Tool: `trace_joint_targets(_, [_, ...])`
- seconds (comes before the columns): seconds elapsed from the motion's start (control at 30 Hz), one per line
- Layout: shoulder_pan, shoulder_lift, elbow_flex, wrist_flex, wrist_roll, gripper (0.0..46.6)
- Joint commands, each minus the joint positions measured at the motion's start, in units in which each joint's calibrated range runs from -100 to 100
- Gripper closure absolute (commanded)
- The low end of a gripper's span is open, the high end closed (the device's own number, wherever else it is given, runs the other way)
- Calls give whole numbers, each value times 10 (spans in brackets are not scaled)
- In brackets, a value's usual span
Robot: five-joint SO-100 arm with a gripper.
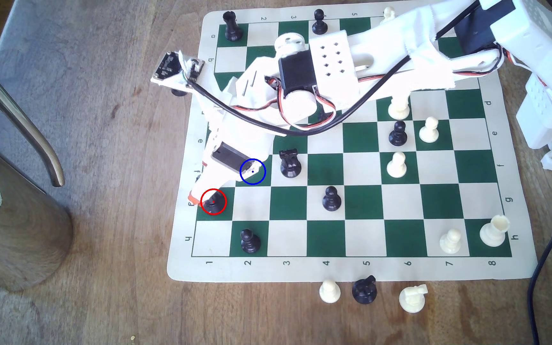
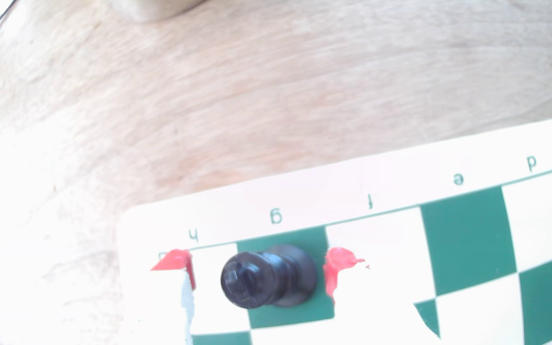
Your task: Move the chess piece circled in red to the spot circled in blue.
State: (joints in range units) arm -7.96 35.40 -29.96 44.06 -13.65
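The chess piece circled in red (image 1: 213,204) is a black piece with a round base on the green square g1, at the board's edge on the exterior view's left. My white arm hides most of it there. In the wrist view the same black piece (image 2: 268,280) stands upright between the two red-tipped fingers (image 2: 332,268), with a gap on each side. My gripper (image 1: 209,199) is open around it, low over the square. The spot circled in blue (image 1: 261,180) is the green square f2, diagonally adjacent, partly covered by the gripper's body.
A black rook (image 1: 290,164) stands on f3, right beside the blue-ringed square. Black pawns sit at g4 (image 1: 331,199) and h2 (image 1: 250,240). A metal cylinder (image 1: 12,215) and a metal bar (image 1: 19,109) stand off the board (image 1: 181,265) on the exterior view's left.
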Motion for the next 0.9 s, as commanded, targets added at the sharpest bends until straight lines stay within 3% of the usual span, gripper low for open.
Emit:
trace_joint_targets(0.0, [-3, -23, -51, -14, -5, 256])
trace_joint_targets(0.87, [-14, -7, -52, -23, -10, 284])
